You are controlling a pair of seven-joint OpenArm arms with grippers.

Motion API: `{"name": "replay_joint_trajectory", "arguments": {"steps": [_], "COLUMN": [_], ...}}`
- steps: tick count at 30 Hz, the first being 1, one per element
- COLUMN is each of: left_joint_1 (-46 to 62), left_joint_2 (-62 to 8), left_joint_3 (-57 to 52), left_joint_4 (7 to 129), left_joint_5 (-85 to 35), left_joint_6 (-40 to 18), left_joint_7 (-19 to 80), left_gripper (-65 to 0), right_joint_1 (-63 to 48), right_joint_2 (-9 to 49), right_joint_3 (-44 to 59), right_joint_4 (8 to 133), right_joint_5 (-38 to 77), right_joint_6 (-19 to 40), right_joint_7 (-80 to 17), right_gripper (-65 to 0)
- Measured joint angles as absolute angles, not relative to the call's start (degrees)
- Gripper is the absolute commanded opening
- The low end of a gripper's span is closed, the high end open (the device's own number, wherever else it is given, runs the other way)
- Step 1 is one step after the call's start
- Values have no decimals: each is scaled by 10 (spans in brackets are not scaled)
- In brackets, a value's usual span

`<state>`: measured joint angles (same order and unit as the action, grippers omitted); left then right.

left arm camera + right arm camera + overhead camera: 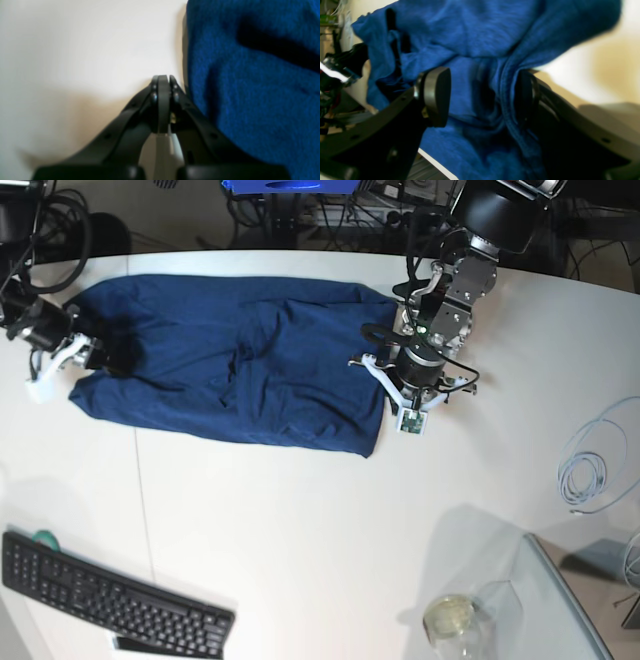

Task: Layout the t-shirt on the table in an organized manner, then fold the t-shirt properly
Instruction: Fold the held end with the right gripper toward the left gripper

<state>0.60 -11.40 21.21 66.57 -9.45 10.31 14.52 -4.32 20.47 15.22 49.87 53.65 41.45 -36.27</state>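
Folding step. Dark navy blue soft knit t-shirt lies rumpled across the wide smooth white table. My right gripper: jaws parted around a bunched hem fold, not clamped. Left gripper: jaws clenched, empty, just beside the cloth edge. Next, I'd say: clamp right, fold that end inward.

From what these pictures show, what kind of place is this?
Probably a robotics lab or office workspace, not a home. A wide white table carries a computer keyboard and a coiled cable, tangled cables lie behind it, and two robot arms work on a navy t-shirt.
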Motion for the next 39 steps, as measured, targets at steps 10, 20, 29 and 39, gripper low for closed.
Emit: {"name": "replay_joint_trajectory", "arguments": {"steps": [10,20,29,39], "left_joint_1": [4,3,3,3], "left_joint_2": [-100,-102,-83,-86], "left_joint_3": [223,244,245,245], "left_joint_4": [665,667,666,669], "left_joint_5": [-92,-94,-94,-95], "left_joint_6": [104,104,105,99], "left_joint_7": [145,143,145,145], "left_gripper": [-650,-650,-650,-650], "right_joint_1": [-48,-51,-56,-21], "right_joint_2": [201,186,114,73], "right_joint_3": [149,144,141,-44], "right_joint_4": [495,618,758,822], "right_joint_5": [511,488,485,491], "right_joint_6": [409,387,333,232], "right_joint_7": [-351,-451,-543,-541], "right_gripper": [-650,-648,-648,-648]}}
